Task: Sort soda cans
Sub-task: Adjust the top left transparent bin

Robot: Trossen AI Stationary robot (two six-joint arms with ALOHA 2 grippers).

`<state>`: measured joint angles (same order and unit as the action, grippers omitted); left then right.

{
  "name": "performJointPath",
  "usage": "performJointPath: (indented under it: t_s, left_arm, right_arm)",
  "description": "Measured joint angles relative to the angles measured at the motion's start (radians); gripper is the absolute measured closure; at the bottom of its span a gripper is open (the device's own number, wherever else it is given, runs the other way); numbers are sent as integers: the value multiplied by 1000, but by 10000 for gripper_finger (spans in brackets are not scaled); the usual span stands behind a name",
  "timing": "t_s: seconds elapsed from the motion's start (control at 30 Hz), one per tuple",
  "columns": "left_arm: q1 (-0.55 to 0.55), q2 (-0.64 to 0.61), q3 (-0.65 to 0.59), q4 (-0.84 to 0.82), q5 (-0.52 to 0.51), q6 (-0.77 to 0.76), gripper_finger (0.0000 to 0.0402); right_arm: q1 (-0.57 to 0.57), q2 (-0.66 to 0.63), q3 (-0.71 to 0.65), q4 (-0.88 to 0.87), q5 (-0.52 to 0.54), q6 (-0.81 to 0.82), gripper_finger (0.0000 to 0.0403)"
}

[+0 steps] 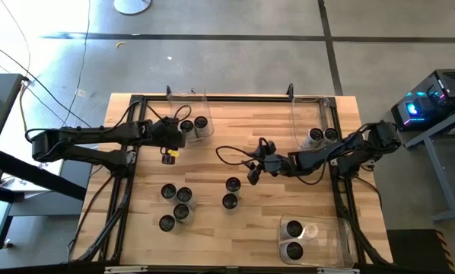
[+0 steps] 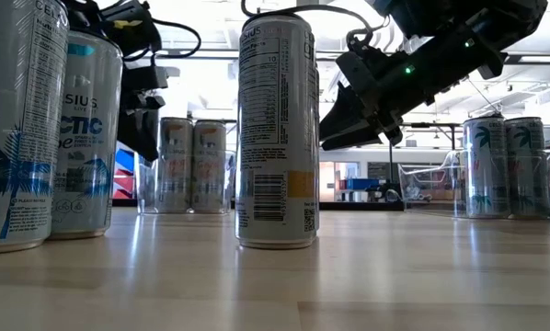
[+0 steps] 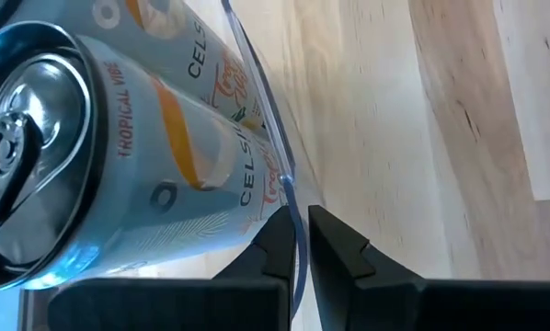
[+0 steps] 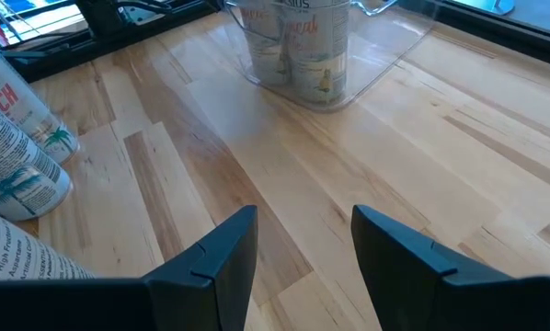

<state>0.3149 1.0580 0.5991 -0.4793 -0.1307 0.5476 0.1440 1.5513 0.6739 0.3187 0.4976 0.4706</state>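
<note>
Clear plastic bin [image 1: 199, 114] at the desk's [image 1: 235, 236] eleven o'clock holds two cans [image 1: 195, 125], its wall pinched by the left gripper's [image 3: 296, 241] clenched fingers, while the right gripper [image 1: 253, 172] hovers mid-desk, fingers parted and empty, loose cans [image 1: 183, 195] at seven o'clock

The left gripper's [image 3: 298, 241] fingers [image 3: 344, 248] pinch the clear bin wall [image 3: 273, 152] beside 2 orange-labelled cans [image 3: 119, 156].

Binned soda cans [image 3: 137, 165]: "CELSIUS", "TROPICAL VIBE".
</note>
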Motion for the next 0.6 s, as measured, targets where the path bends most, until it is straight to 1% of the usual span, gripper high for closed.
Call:
performJointPath:
  t_s: [0.1, 0.23, 0.3, 0.6]
  left_arm:
    - [0, 0, 0, 2, 10, 24, 391]
    - [0, 0, 0, 15, 76, 30, 391]
    - [0, 0, 0, 15, 92, 33, 392]
    - [0, 0, 0, 29, 105, 83, 392]
  right_arm:
    - [0, 0, 0, 0, 0, 0, 229]
    - [0, 0, 0, 0, 0, 0, 229]
    - [0, 0, 0, 0, 0, 0, 229]
    - [0, 0, 0, 0, 0, 0, 229]
